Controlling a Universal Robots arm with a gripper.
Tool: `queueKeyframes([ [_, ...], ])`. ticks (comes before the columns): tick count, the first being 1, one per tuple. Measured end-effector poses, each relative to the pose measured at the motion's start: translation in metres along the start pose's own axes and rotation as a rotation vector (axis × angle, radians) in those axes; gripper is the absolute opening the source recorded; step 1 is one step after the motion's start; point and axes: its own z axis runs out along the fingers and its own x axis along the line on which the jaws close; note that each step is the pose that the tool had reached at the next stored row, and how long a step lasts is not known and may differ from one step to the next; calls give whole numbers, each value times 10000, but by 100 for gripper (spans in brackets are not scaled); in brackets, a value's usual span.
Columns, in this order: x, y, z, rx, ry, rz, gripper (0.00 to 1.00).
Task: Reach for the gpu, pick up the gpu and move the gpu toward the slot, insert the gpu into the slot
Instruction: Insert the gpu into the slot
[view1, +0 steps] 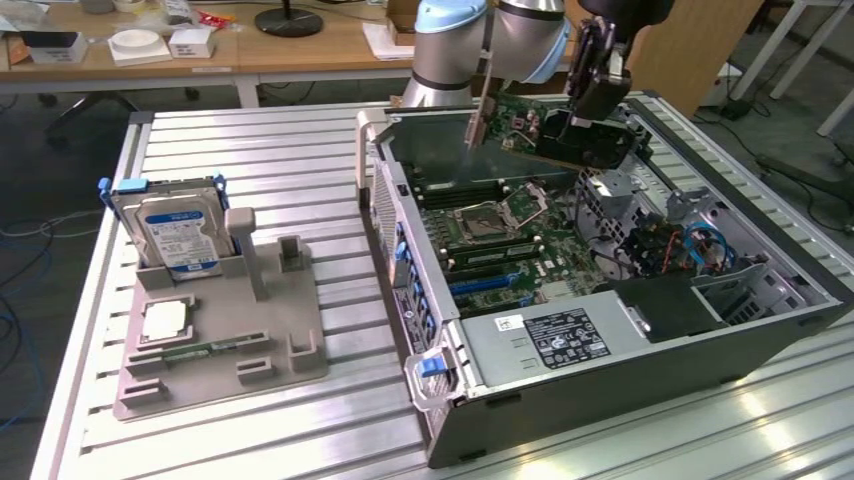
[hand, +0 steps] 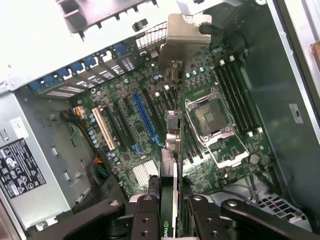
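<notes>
The gpu (view1: 534, 128), a green board with a black cooler and a silver end bracket, hangs tilted in the air above the open computer case. My gripper (view1: 589, 118) is shut on its cooler end. In the wrist view the gpu (hand: 170, 150) shows edge-on between my fingers (hand: 146, 216), with its bracket (hand: 184, 36) at the far end, over the green motherboard (hand: 125, 150). The slot (hand: 144, 119), a long blue strip on the motherboard, lies beside the card's edge and well below it. In the exterior view the slot (view1: 486, 283) sits low in the case, clear of the card.
The CPU socket (view1: 486, 222) and memory sticks lie near the slot. A power supply (view1: 550, 336), a drive cage (view1: 694, 300) and blue cables (view1: 697, 246) crowd the case. At the exterior view's left, a grey fixture (view1: 220, 345) holds a hard drive (view1: 174, 232).
</notes>
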Motion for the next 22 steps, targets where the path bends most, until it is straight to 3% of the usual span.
queueKeyframes([
  [22, 0, 0, 1, -31, -19, -2894, 26],
])
